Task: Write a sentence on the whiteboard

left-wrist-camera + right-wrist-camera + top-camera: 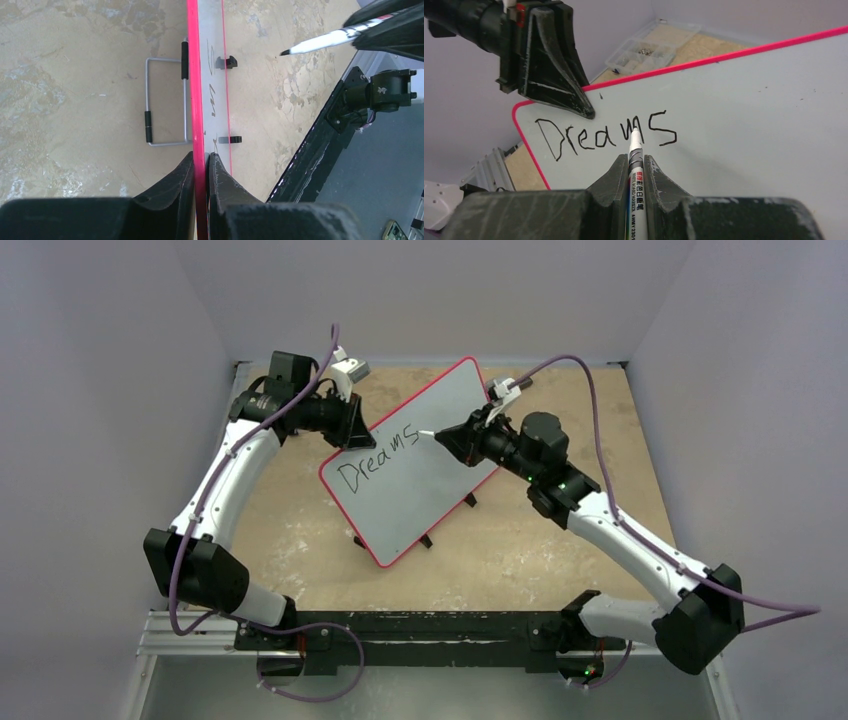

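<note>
1. Top external view: the whiteboard point(445, 490) lies askew in the middle of the tabletop point(520, 565), one corner towards the far wall. The sentence point(378, 455) so far is the single black word "Dreams", slanting across the board's left half. The left jaws grip the board's upper-left red rim, beside the "D". The right jaws hold a marker point(428, 432) whose white tip sits just past the final "s". Small black clips point(470, 502) stick out under the near long edge.
2. Left wrist view: the board appears edge-on. The left jaws are narrow, pinching the red rim with one finger on each face. A wire stand point(165, 102) juts from the back face. Two clips show on the written side. The marker tip enters at upper right, apart from the board face.
3. Right wrist view: the right jaws are closed round the marker's barrel, the tip pointing at the "m" of "Dreams"; whether it touches the board cannot be told here. The left jaws clamp the rim above the "D". A clear parts box point(649, 50) sits on the tabletop beyond the board.
</note>
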Tool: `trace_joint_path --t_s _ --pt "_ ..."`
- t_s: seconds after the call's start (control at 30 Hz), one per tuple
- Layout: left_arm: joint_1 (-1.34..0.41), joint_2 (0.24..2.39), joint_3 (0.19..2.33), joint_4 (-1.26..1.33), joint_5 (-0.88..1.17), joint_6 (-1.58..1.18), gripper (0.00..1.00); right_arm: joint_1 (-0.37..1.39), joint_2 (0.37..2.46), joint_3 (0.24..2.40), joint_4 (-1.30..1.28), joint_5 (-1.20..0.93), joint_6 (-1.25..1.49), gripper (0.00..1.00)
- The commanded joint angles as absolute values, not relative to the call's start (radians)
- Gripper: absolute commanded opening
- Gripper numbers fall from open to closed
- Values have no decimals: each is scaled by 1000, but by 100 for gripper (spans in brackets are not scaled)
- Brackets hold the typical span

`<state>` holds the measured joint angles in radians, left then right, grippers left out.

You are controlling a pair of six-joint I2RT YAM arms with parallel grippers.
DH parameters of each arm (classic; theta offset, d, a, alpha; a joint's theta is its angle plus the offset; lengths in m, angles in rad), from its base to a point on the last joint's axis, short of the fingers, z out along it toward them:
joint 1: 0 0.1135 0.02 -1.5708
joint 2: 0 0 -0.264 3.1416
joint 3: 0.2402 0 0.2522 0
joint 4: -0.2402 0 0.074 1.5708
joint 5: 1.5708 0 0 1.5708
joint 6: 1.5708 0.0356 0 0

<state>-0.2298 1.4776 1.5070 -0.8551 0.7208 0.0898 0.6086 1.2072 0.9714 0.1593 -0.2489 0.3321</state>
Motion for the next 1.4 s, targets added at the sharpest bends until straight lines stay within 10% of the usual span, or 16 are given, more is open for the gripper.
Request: trace_joint_path --t_s 0.0,1.37 --pt "-233 1425 1515 -781 718 132 0 609 1145 922 189 -257 319 0" --pt "-215 1454 1460 -781 593 71 0 907 1393 978 337 -440 176 0"
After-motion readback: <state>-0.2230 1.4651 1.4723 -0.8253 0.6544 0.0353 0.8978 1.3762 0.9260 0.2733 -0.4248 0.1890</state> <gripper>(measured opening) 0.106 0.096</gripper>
